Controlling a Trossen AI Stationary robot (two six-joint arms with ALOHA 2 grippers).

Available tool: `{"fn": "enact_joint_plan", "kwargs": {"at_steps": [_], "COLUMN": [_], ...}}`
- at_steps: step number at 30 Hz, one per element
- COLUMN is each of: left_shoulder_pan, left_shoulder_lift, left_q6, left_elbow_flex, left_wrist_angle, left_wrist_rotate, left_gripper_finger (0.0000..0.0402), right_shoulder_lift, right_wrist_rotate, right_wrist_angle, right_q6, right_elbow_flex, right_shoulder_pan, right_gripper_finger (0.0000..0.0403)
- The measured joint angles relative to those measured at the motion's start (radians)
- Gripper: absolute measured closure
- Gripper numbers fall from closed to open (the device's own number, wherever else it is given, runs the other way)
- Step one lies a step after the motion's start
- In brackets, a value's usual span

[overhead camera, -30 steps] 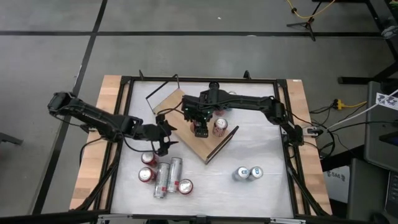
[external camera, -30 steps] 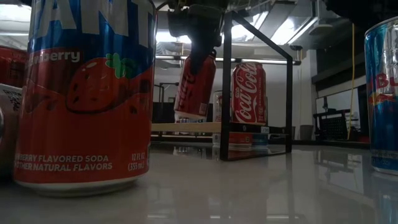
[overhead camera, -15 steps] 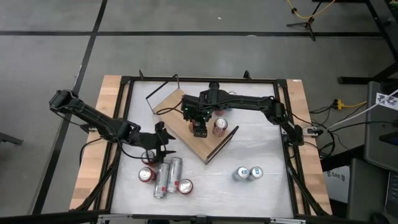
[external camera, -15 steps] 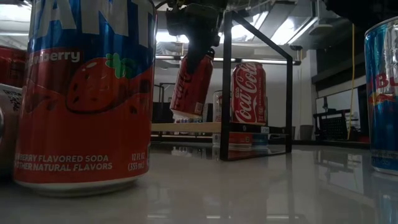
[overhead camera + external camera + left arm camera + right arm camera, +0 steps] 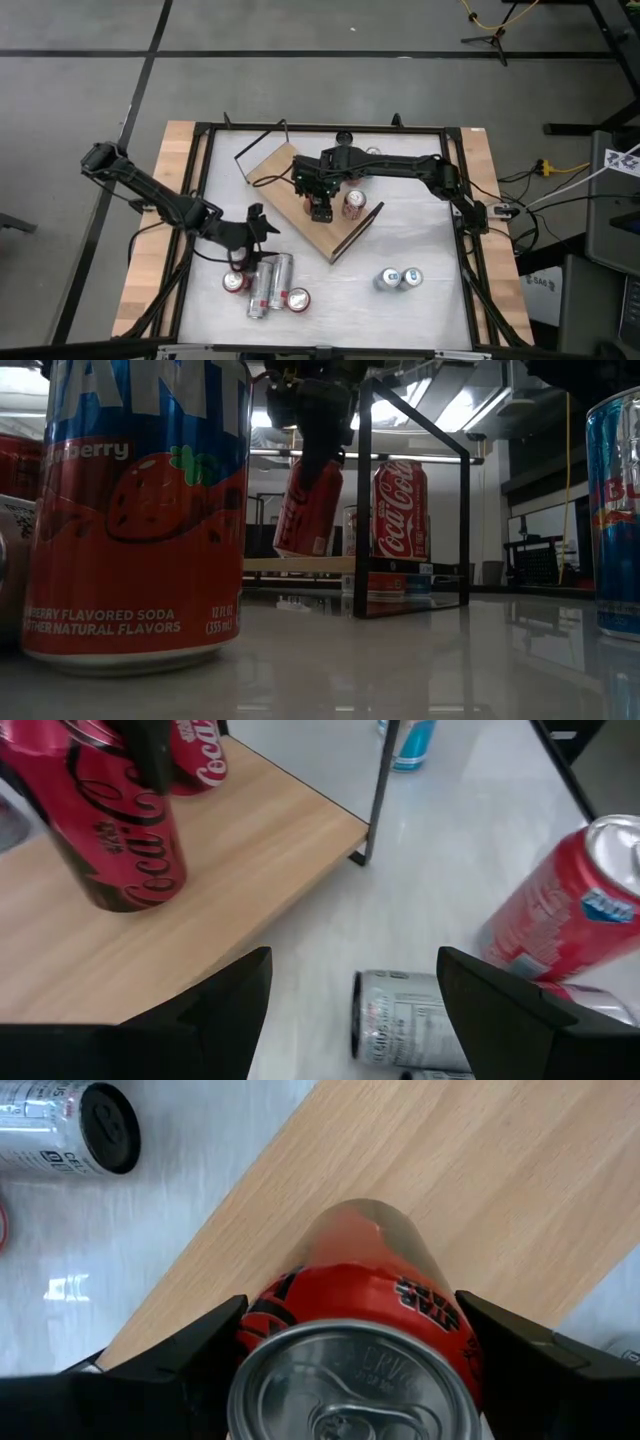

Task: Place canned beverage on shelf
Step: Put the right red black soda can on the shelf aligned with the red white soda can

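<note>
The right gripper (image 5: 350, 1380) is clamped on a tilted red Coca-Cola can (image 5: 308, 505) just above the wooden shelf (image 5: 290, 200), while the left gripper (image 5: 350, 1010), fingers apart and empty, hovers over the desk (image 5: 420, 235) beside it.

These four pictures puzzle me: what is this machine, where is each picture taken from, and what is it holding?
It is a robot with two dark arms at a white table. One picture looks straight down from above, one looks level across the tabletop, and two come from cameras on the arms' wrists.

The right tool is shut on a red Coca-Cola can, holding it tilted just above the wooden shelf, a flat board with black wire rails. Another Coca-Cola can already stands upright on that board.

The left tool, its fingers open and empty, is over the cans still waiting on the table: a silver can lying on its side and a red can beside it. Two blue cans stand together on the right.
</note>
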Motion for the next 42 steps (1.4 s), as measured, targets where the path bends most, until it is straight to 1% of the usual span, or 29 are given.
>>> {"fn": "enact_joint_plan", "kwargs": {"at_steps": [16, 26, 38, 40, 42], "left_shoulder_pan": [-0.013, -0.012, -0.012, -0.012, -0.012], "left_shoulder_lift": [0.000, 0.000, 0.000, 0.000, 0.000], "left_q6": [-0.007, -0.007, -0.007, -0.006, -0.006], "left_elbow_flex": [0.000, 0.000, 0.000, 0.000, 0.000], "left_wrist_angle": [0.000, 0.000, 0.000, 0.000, 0.000], "left_wrist_rotate": [-0.001, -0.067, -0.072, -0.072, -0.072], "left_gripper_finger": [0.0125, 0.0125, 0.0125, 0.0125, 0.0125], "right_shoulder_lift": [0.003, 0.003, 0.004, 0.004, 0.004], "right_wrist_rotate": [0.000, 0.000, 0.000, 0.000, 0.000], "right_wrist_angle": [0.046, 0.048, 0.049, 0.049, 0.050], "right_q6": [0.000, 0.000, 0.000, 0.000, 0.000], "right_elbow_flex": [-0.003, -0.003, -0.003, -0.003, -0.003], "right_shoulder_pan": [0.000, 0.000, 0.000, 0.000, 0.000], "right_gripper_finger": [0.0097, 0.0097, 0.0097, 0.0094, 0.0083]}}
